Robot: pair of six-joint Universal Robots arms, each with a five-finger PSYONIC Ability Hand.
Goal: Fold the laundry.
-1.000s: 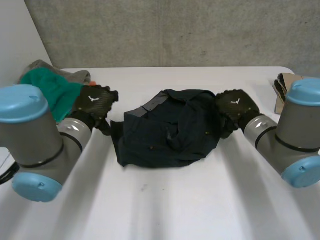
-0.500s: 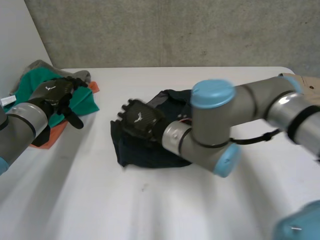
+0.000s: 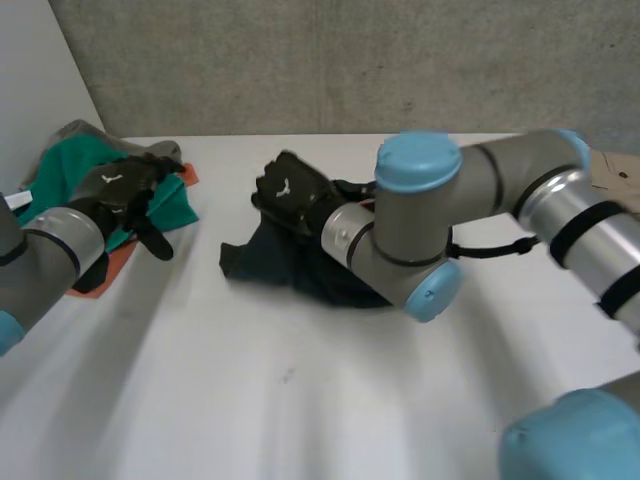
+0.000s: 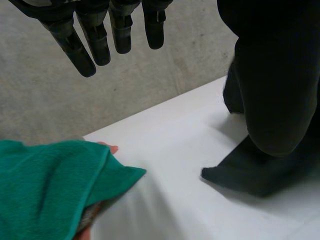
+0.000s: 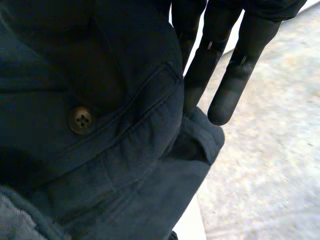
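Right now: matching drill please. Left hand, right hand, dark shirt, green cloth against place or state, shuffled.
1. left hand
2. right hand
3. dark shirt
4. green cloth

a. middle of the table, one side raised
b. fingers straight, holding nothing
c. holding the shirt up
d. heaped at the table's left edge

Pairs: 1-b, 2-c, 3-a, 4-d
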